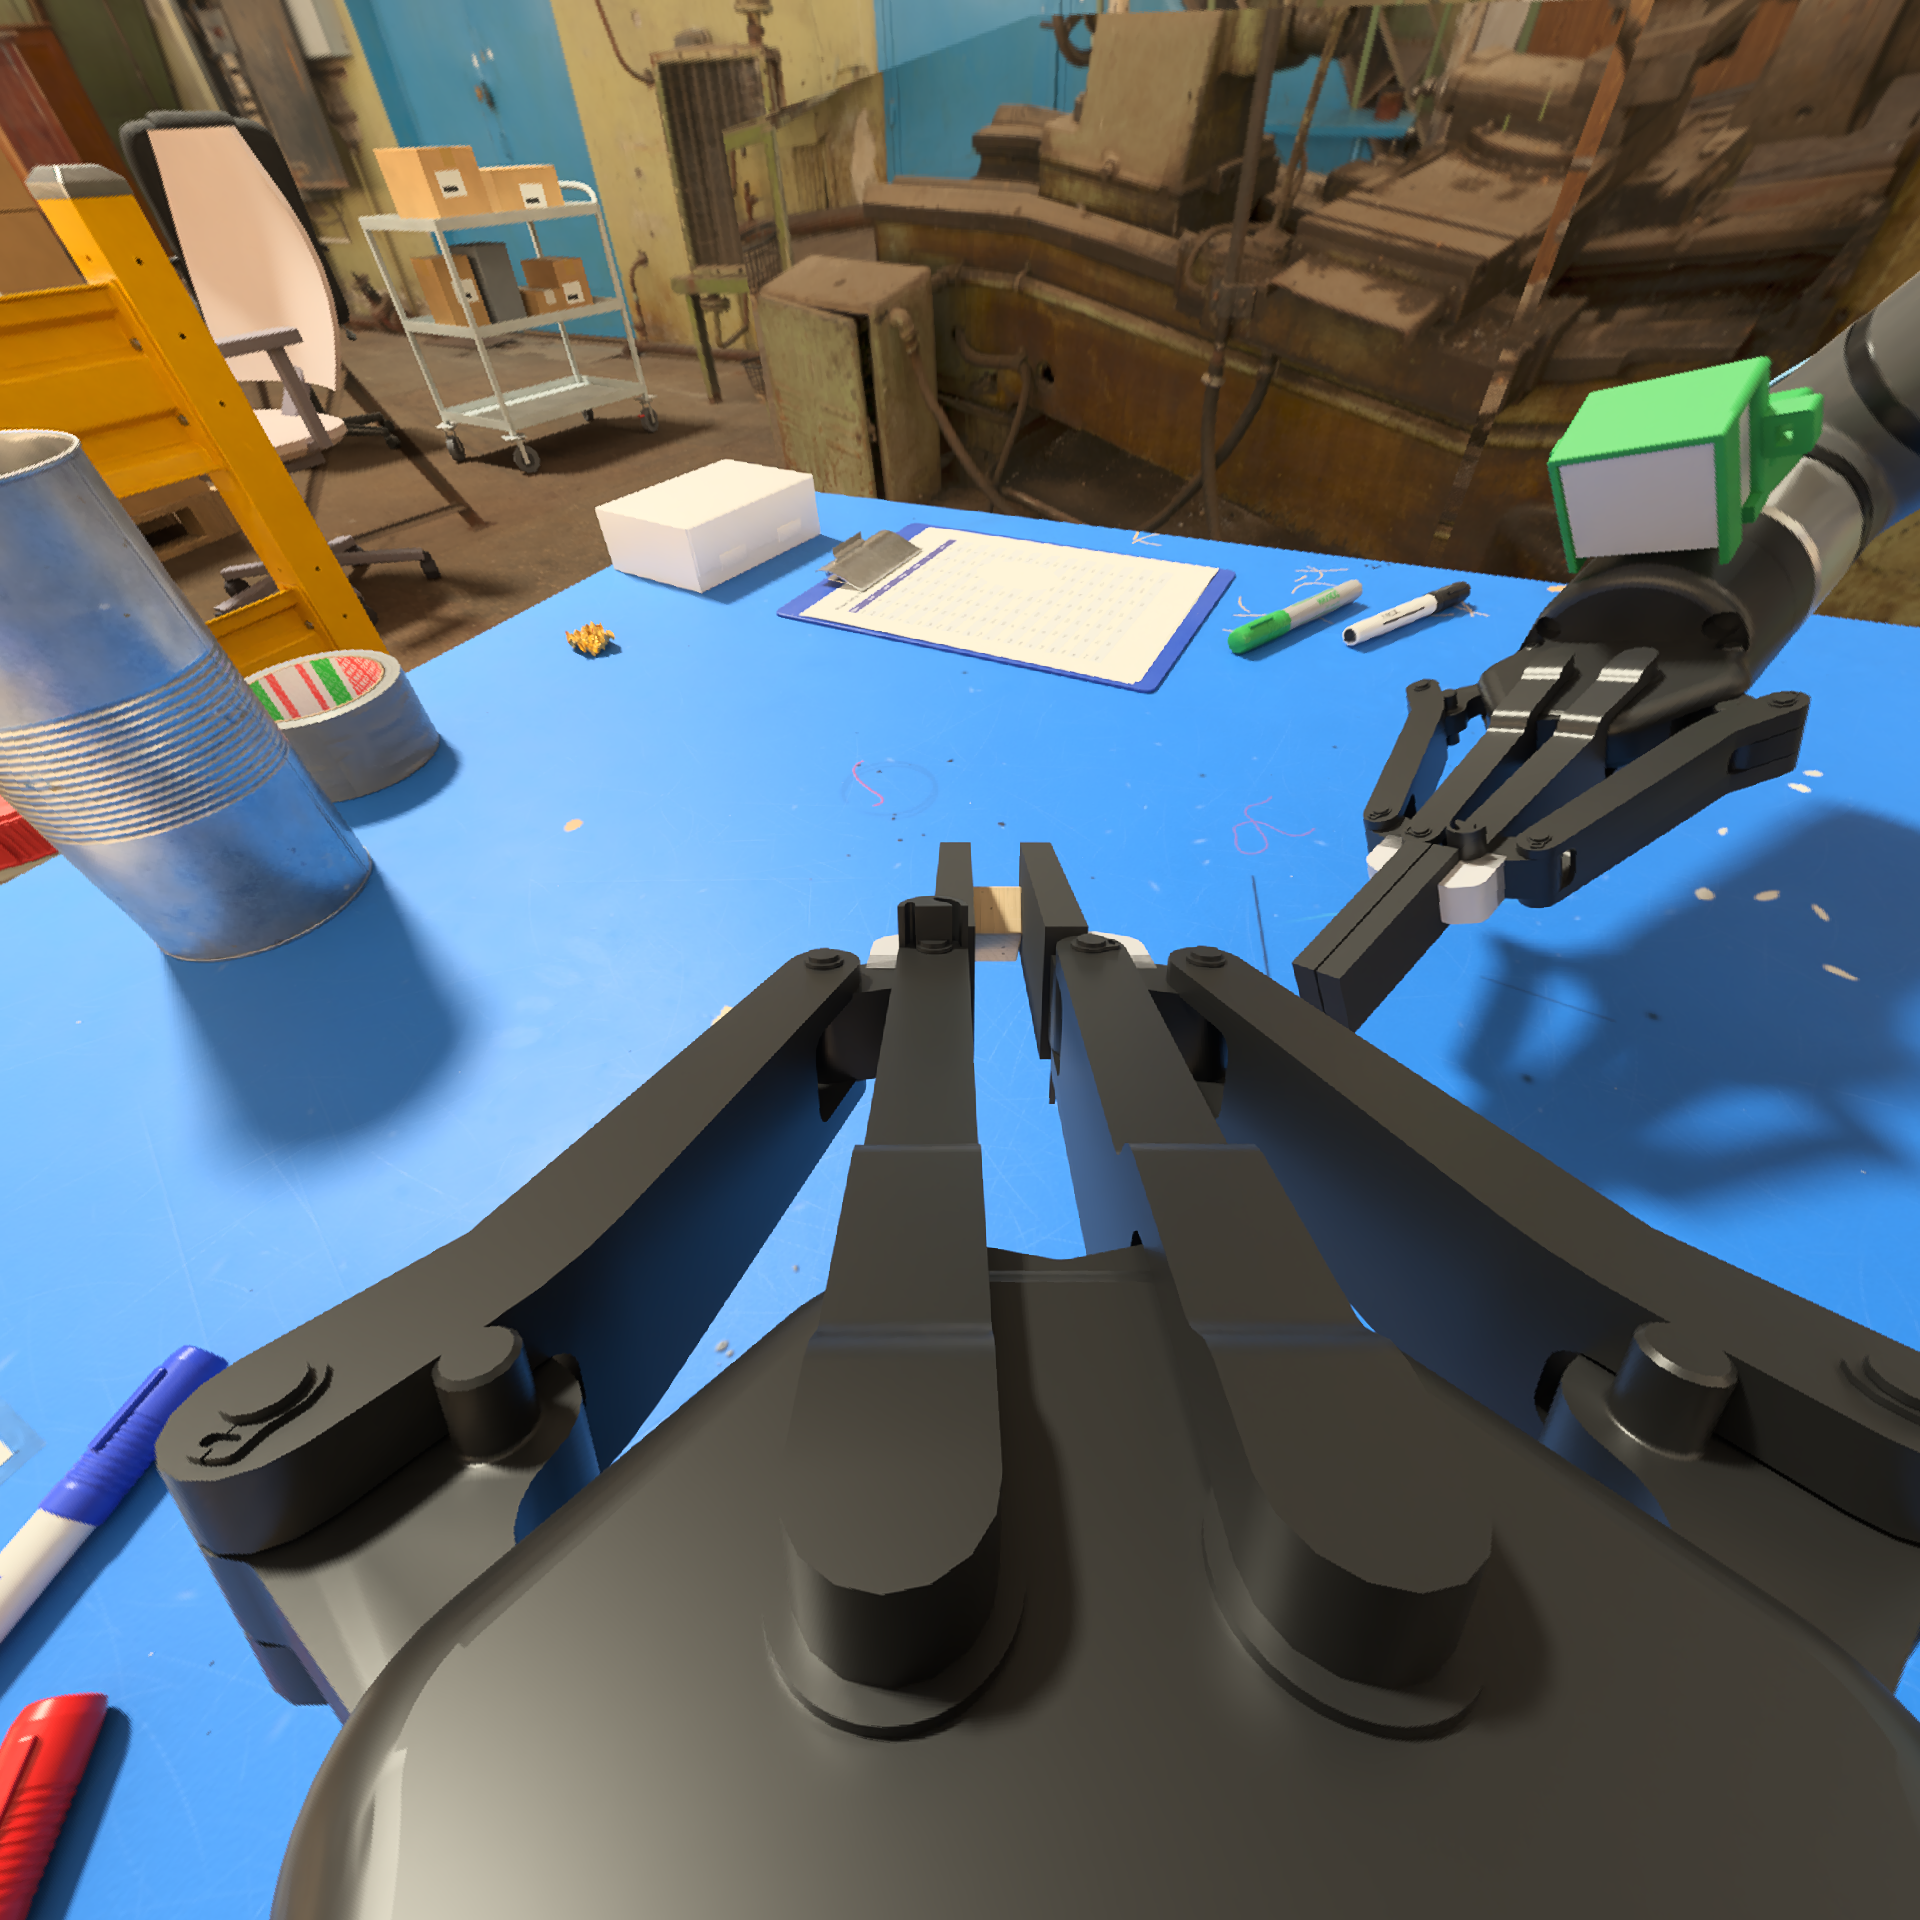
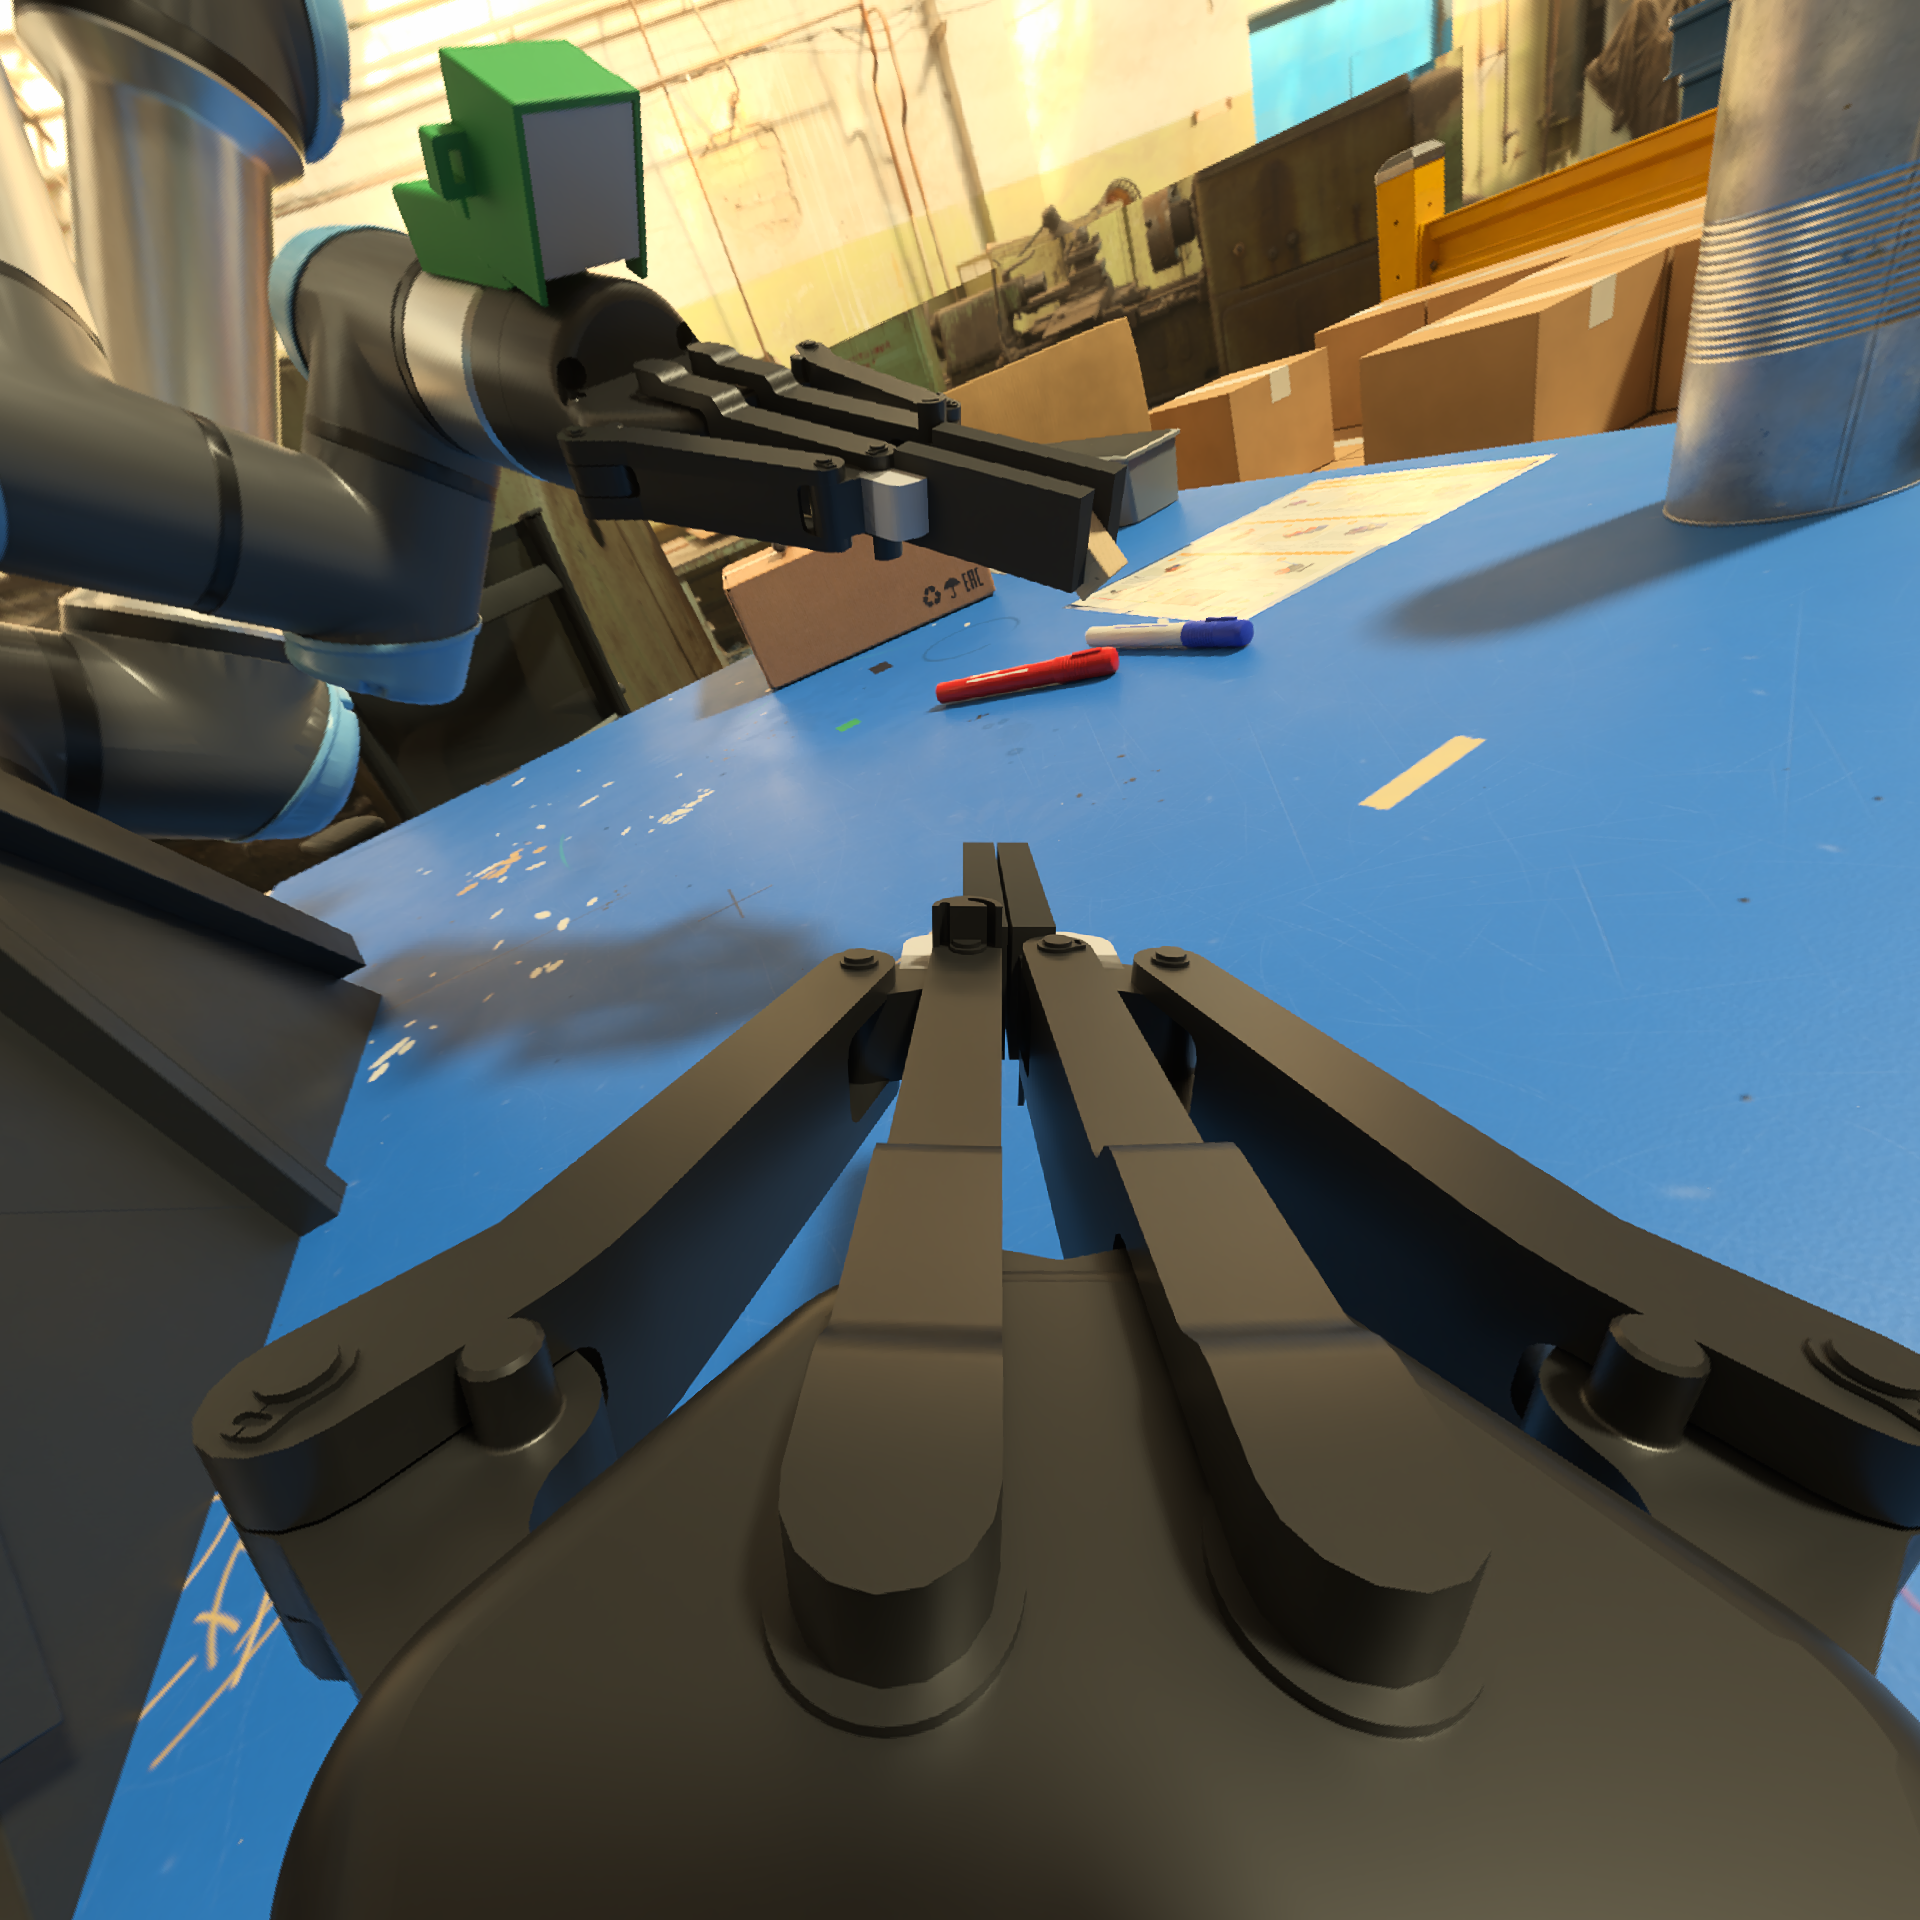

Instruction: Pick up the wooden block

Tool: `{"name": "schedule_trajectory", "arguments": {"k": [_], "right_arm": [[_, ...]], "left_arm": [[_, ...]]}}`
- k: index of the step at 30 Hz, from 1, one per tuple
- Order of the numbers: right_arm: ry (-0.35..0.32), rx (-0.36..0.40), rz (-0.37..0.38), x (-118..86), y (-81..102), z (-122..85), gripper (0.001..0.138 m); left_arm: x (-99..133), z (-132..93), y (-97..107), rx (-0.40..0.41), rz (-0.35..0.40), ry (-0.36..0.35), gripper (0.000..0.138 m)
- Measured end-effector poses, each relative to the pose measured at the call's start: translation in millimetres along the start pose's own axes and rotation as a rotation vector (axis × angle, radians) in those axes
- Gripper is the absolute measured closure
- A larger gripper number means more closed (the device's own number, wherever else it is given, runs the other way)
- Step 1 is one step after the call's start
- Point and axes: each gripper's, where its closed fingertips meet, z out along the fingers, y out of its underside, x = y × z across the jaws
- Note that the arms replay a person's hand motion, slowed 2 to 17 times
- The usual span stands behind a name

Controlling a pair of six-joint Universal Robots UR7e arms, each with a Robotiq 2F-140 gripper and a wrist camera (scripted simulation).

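My left gripper is shut on the small wooden block, which shows as a tan face between the two dark fingers. In the right wrist view the left gripper hangs above the blue table, and a corner of the block sticks out at its fingertips, clear of the surface. My right gripper is shut and empty, low over the table. It also shows in the left wrist view, to the right of the left gripper.
A metal cylinder and a tape roll stand at the left. A clipboard, a white box, and green and black markers lie at the far edge. Red and blue markers lie near the left arm.
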Motion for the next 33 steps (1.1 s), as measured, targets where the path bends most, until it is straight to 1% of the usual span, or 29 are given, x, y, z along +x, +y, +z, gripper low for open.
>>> {"name": "schedule_trajectory", "arguments": {"k": [8, 17, 25, 33], "right_arm": [[-0.029, 0.019, 0.050, -0.7, -2.3, -1.4, 0.138], [-0.037, 0.033, 0.069, 1.4, -3.9, -3.8, 0.137], [-0.035, 0.066, 0.078, 5.3, -10.3, -8.1, 0.115], [-0.074, 0.073, 0.082, 3.4, -14.0, -13.1, 0.101]], "left_arm": [[-0.3, 0.3, -0.1, 0.007, 0.001, -0.005, 0.126], [-1.3, -0.3, -0.7, 0.009, 0.011, -0.017, 0.126], [-2.9, -0.8, 1.4, 0.000, 0.015, -0.024, 0.126], [-5.1, -3.2, 1.7, 0.000, 0.008, -0.028, 0.126]]}}
